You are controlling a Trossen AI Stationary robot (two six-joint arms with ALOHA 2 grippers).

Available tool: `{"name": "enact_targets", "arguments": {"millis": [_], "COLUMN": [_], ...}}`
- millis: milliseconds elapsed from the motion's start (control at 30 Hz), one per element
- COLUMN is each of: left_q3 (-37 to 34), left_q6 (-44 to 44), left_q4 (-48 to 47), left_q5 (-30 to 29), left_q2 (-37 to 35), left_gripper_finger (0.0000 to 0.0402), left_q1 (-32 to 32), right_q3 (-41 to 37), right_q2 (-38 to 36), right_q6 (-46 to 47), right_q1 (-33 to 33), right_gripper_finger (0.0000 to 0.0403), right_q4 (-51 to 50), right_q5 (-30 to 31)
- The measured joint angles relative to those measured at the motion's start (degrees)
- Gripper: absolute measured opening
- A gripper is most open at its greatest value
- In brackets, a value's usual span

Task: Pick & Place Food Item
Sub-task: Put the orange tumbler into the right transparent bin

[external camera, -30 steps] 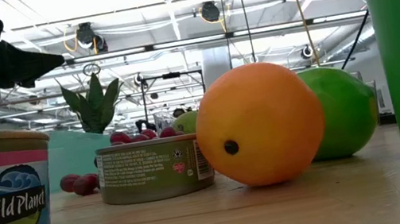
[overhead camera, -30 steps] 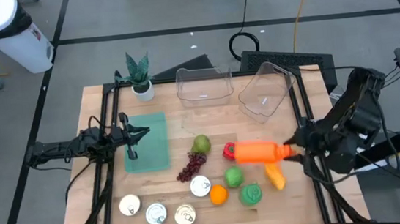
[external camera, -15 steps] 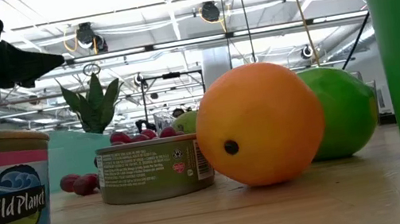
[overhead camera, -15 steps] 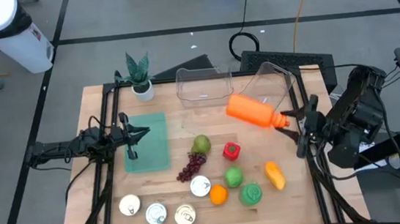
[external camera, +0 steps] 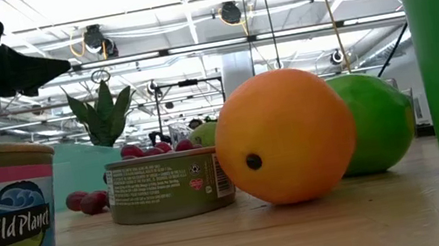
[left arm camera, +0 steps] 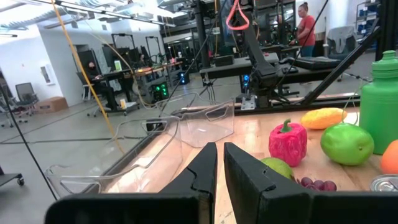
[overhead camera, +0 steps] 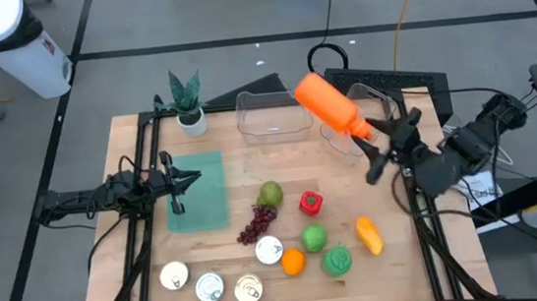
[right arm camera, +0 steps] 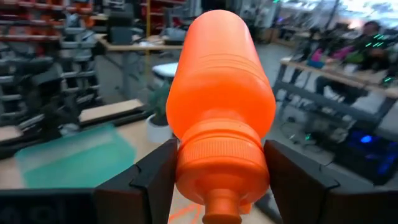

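Observation:
An orange plastic bottle [overhead camera: 326,102] hangs in the air over the clear bins at the table's far side, its base pointing far-left; it fills the right wrist view [right arm camera: 221,93]. My right gripper [overhead camera: 370,142] is shut on it. My left gripper [overhead camera: 192,178] is shut and hovers over the green mat [overhead camera: 198,192] at the table's left; its fingers [left arm camera: 219,165] point across the table. A red pepper [overhead camera: 310,203], a green pear [overhead camera: 271,193], grapes [overhead camera: 254,224], a lime [overhead camera: 313,236], an orange [overhead camera: 293,261] and a yellow fruit [overhead camera: 369,236] lie on the wood. My right gripper holds the orange bottle by its cap end [right arm camera: 221,171], pinched between the two fingers [right arm camera: 152,177], one on each side of the ribbed collar. The bottle sticks straight out beyond the fingers, in line with them. It is lifted clear of the table and slants toward the far-left.
Two clear bins [overhead camera: 272,116] [overhead camera: 355,127] stand at the far edge, the right one tilted. A green bottle [overhead camera: 336,261] and four cans [overhead camera: 210,288] sit near the front edge, a potted plant [overhead camera: 186,104] at the far-left corner. Bare wood shows at the right.
My right gripper has carried the orange bottle from low over the red pepper up and toward the far edge, over the clear bins. The bottle has turned from lying level across the table to slanting far-left. The red pepper, partly hidden at first, now shows in full. The left arm stayed still.

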Motion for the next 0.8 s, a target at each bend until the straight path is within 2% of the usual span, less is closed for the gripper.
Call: {"name": "enact_targets", "arguments": {"millis": [133,400,667,800], "left_q3": [0.00,0.00,0.00,0.00], "left_q6": [-0.01,0.00,-0.01,0.00], "left_q4": [0.00,0.00,0.02,0.00], "left_q5": [0.02,0.02,0.02,0.02], "left_q2": [-0.01,-0.02,-0.01,0.00], "left_gripper_finger": [0.0042,0.0042,0.0042,0.0042], "left_q1": [0.01,0.01,0.02,0.00], "right_q3": [0.00,0.00,0.00,0.00], "right_q2": [0.56,0.50,0.45,0.62], "right_q6": [-12.51,-20.28,-21.83,-19.16], "right_q1": [-6.96,-23.61,-41.57,-50.49], "right_gripper_finger": [0.0209,0.0209,0.0209,0.0209], "right_q4": [9.91,17.63,14.66,5.75], "right_q5": [-1.55,-14.49,-25.71,-26.51]}}
